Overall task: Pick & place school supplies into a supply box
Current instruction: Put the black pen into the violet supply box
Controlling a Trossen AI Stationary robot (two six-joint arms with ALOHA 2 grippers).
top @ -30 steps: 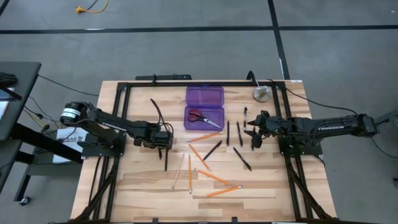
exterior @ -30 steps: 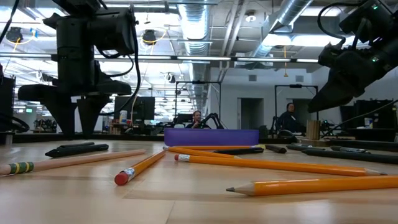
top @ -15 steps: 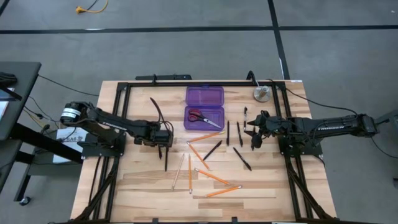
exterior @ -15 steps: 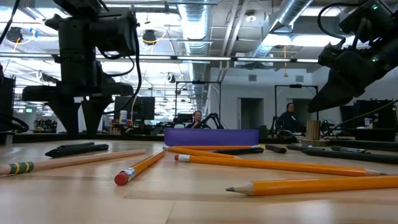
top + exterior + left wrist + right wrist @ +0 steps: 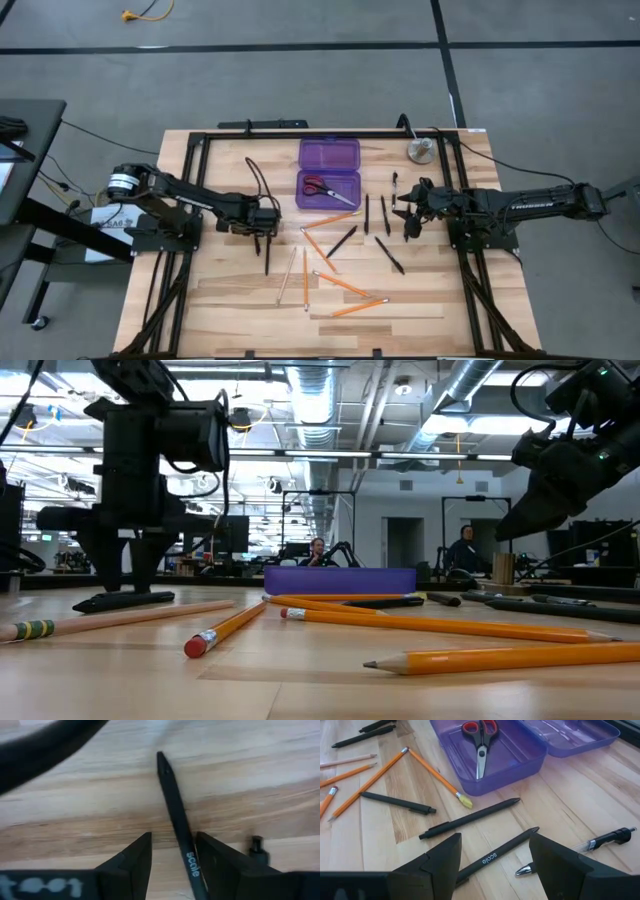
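Observation:
My left gripper [image 5: 262,232] is open and points down over a black pen [image 5: 267,255] left of the table's middle. In the left wrist view its fingers [image 5: 142,852] stand on either side of this pen [image 5: 176,815], which lies flat on the wood. The purple supply box [image 5: 328,188] lies open at the far middle with red-handled scissors [image 5: 322,186] inside. Orange pencils [image 5: 340,283], a pale pencil [image 5: 287,272] and more black pens [image 5: 388,254] are scattered near and right of it. My right gripper [image 5: 410,226] hangs open above the pens right of the box [image 5: 485,755].
A round silver disc [image 5: 420,150] sits at the far right corner. A black frame rail [image 5: 200,140] runs around the table. An orange pencil [image 5: 432,770] lies against the box's near wall. Bare wood lies along the near edge [image 5: 330,335]. People sit in the room beyond [image 5: 465,545].
My left gripper has come down toward the black pen, and its open fingers now reach the pen's level on either side of it. The pen and the other supplies have stayed where they were.

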